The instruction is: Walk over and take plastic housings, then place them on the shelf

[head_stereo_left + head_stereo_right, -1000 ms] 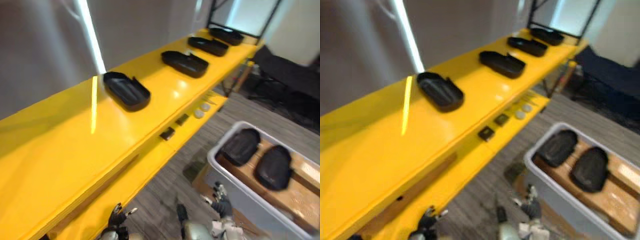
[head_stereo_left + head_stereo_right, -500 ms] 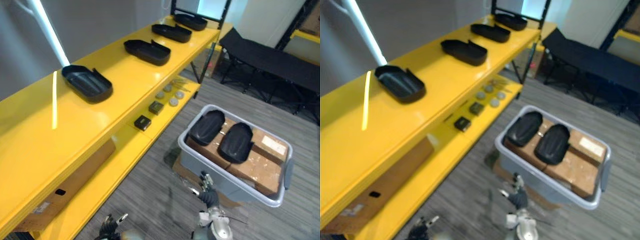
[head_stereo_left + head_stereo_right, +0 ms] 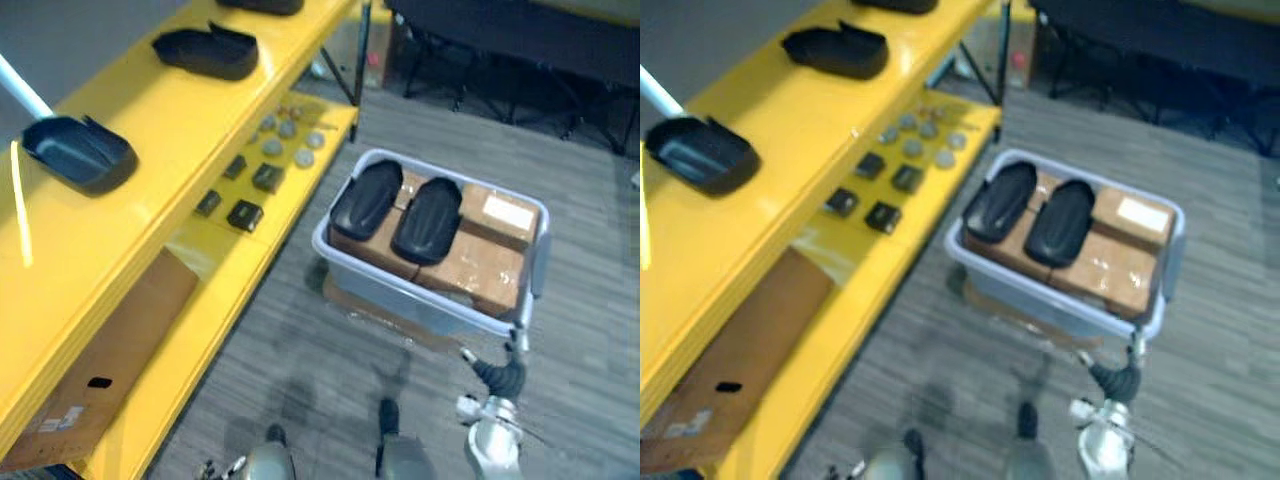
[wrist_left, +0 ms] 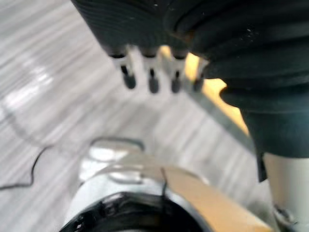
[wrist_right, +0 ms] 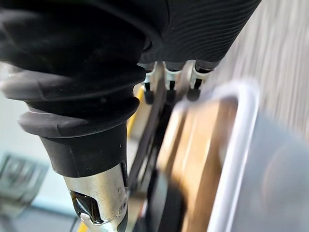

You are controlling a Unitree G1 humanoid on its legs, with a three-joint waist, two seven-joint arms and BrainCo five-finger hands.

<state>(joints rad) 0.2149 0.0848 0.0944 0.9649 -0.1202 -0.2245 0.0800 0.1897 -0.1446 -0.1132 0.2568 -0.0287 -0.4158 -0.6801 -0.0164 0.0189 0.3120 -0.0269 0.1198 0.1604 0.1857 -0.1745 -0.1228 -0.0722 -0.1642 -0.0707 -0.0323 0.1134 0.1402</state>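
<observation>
We can read no text, number or sign. A white label (image 3: 508,211) on the cardboard box (image 3: 470,265) in the grey bin (image 3: 400,300) is illegible, as is a pale sticker (image 3: 52,420) on the flat carton (image 3: 125,335) on the lower shelf (image 3: 205,335).

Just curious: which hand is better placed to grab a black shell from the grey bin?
Right, probably. The right hand hangs open by the near corner of the bin, its wrist view showing the rim close. The left hand hangs over floor beside the yellow shelf, farther from the housings.
</observation>
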